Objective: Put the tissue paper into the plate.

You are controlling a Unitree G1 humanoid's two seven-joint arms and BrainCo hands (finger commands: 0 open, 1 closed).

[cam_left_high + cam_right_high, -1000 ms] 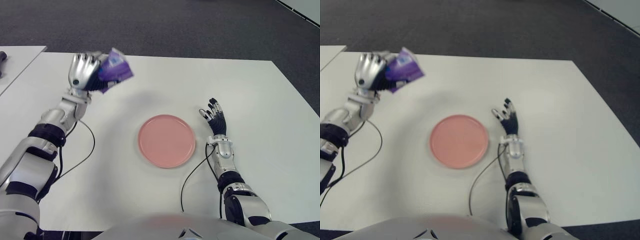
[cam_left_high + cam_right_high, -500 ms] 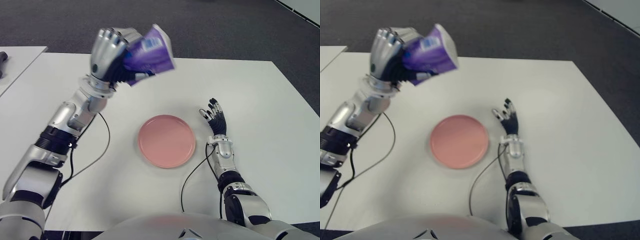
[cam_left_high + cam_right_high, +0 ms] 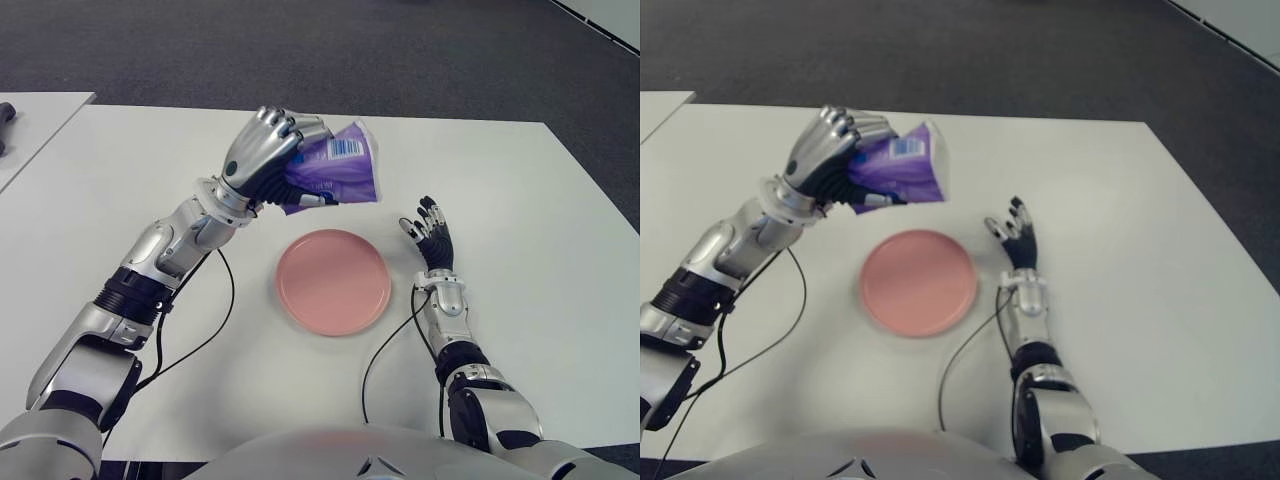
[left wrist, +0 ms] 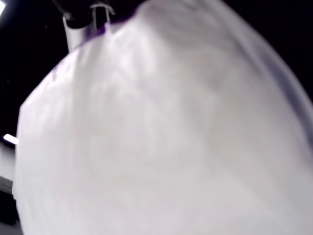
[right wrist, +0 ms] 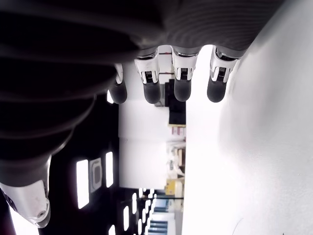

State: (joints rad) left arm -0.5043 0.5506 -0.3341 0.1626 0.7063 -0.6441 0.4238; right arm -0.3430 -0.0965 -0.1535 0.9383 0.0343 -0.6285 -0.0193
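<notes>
My left hand point(image 3: 268, 158) is shut on a purple tissue paper pack point(image 3: 338, 178), held in the air just behind the far edge of the pink plate point(image 3: 333, 281). The same tissue pack point(image 3: 902, 176) hangs behind the plate point(image 3: 918, 282) in the right eye view. It fills the left wrist view as a pale blur point(image 4: 161, 132). My right hand point(image 3: 428, 233) shows to the right of the plate with its fingers spread and nothing in them; its fingertips point(image 5: 182, 88) stand apart in the right wrist view.
The white table point(image 3: 520, 200) carries the plate near its middle. Black cables point(image 3: 385, 350) run from both wrists across the tabletop. A second white table point(image 3: 30, 120) adjoins at the far left. Dark carpet point(image 3: 400, 50) lies beyond the far edge.
My left arm has swung right and up with the tissue pack, from the table's far left to just behind the plate. The right hand has not moved.
</notes>
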